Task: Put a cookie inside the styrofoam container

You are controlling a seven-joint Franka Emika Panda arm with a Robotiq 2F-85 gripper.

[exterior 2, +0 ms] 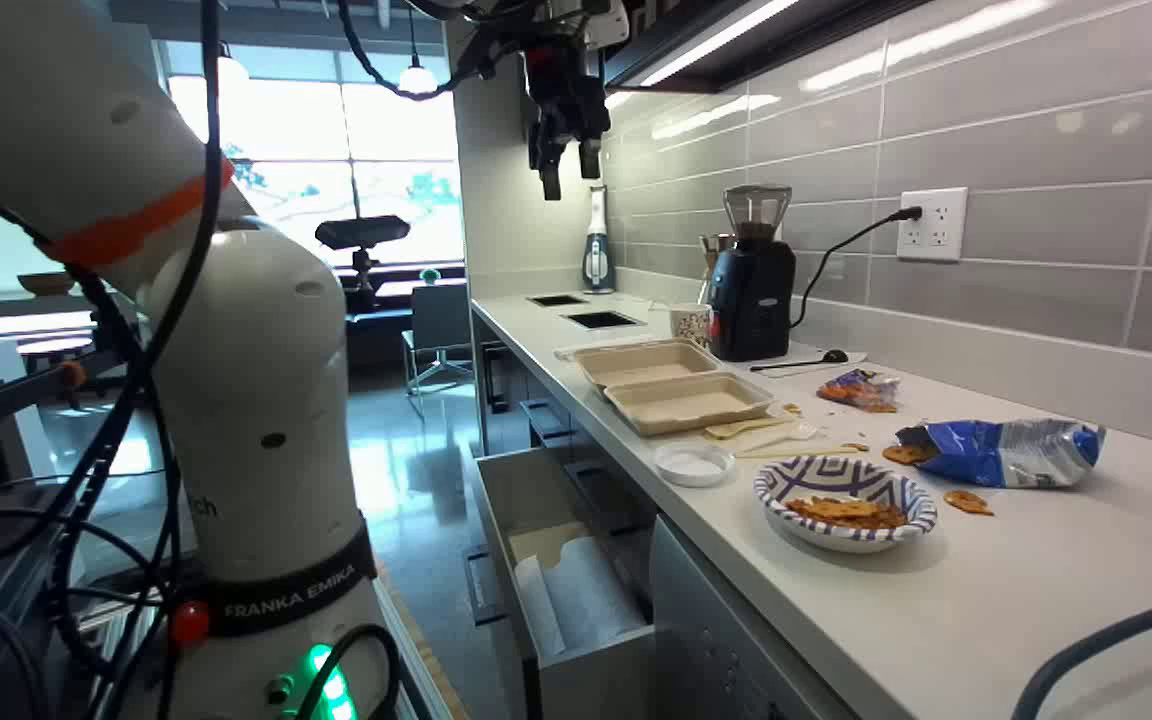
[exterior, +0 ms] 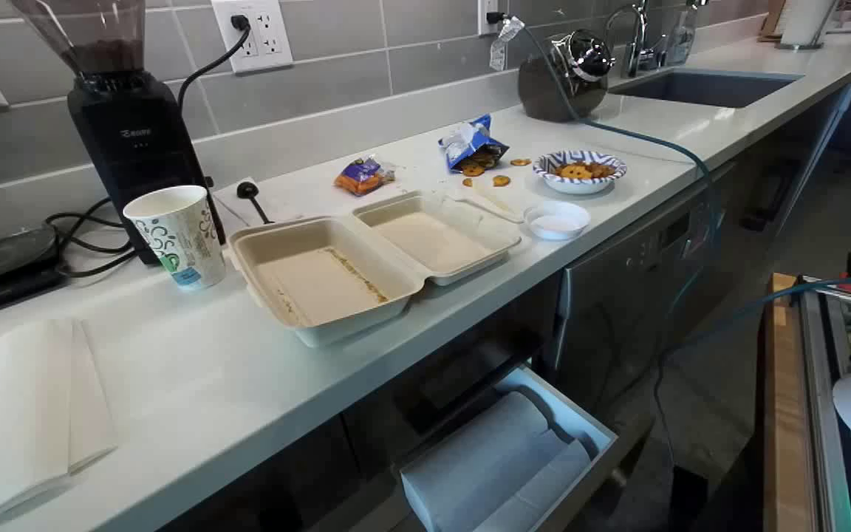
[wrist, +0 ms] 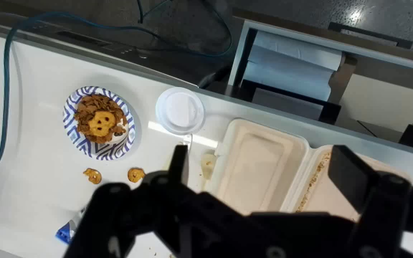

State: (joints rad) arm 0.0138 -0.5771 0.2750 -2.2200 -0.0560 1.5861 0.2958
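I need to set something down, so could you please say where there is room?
The counter is bare between the cable and bowl, and between the folded paper and foam box. Crowded spots: box to bowl, with a white dish and spoon, and around the cookies and snack bag.

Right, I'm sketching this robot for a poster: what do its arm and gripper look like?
The arm is white and rounded, with an orange band, a black collar lettered FRANKA EMIKA, green lights low down and black cables alongside. The gripper is black, with two blocky fingers.
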